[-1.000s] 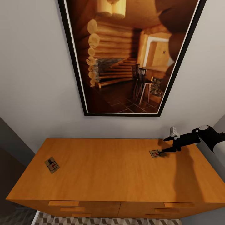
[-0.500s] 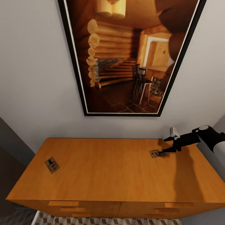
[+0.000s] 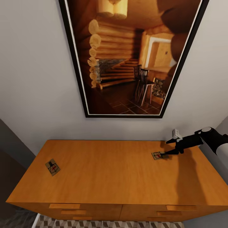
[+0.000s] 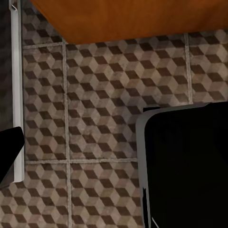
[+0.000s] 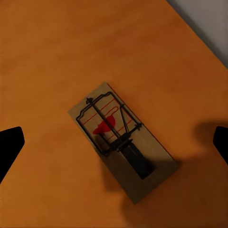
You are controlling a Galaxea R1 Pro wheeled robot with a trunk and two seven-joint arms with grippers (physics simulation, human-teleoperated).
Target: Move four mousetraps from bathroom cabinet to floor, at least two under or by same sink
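Two mousetraps lie on the orange-brown cabinet (image 3: 114,177): one mousetrap (image 3: 53,167) near its left end, another mousetrap (image 3: 157,155) near the back right. In the right wrist view that right-hand mousetrap (image 5: 121,142) is a tan board with a dark wire bar and a red spot. My right gripper (image 3: 168,147) hovers just over it, open, with its fingertips (image 5: 9,145) spread wide on either side and not touching it. My left gripper (image 4: 114,142) hangs low over the cube-patterned bathroom floor (image 4: 95,95) in front of the cabinet, open and holding nothing. The sink is out of view.
A large framed picture (image 3: 129,57) of a log interior hangs on the grey wall behind the cabinet. Drawer handles (image 3: 65,206) show along the cabinet's front. My dark base (image 4: 190,166) stands on the tiles close to the cabinet's edge (image 4: 128,19).
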